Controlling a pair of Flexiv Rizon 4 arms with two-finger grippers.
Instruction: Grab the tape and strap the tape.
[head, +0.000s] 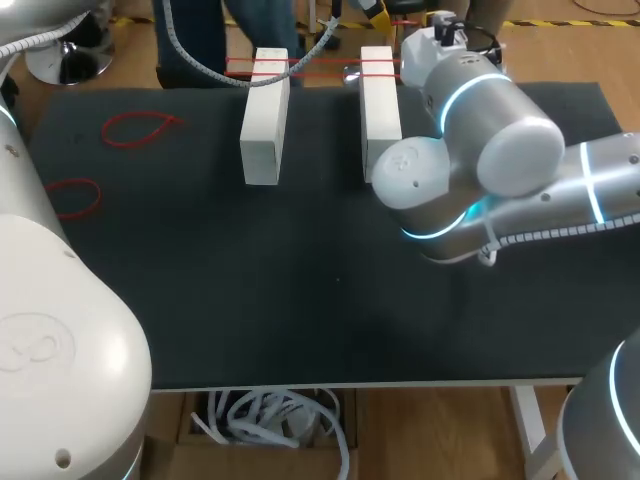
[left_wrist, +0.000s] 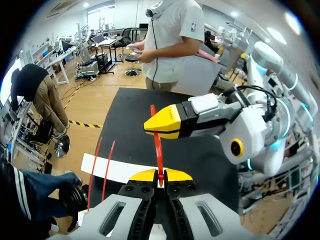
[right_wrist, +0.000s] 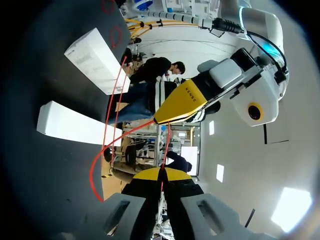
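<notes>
Tape (left_wrist: 158, 150), a thin red band, is pinched between the closed fingers of the left gripper (left_wrist: 160, 175) and also of the right gripper (right_wrist: 162, 173). It hangs slack between the two tips. Beside the grippers, red strands lie across the white blocks (right_wrist: 75, 126).

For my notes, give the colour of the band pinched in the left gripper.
Red; the band shows best in the left wrist view.

Taut red tape (left_wrist: 158, 150) spans two white blocks (head: 265, 115).
</notes>
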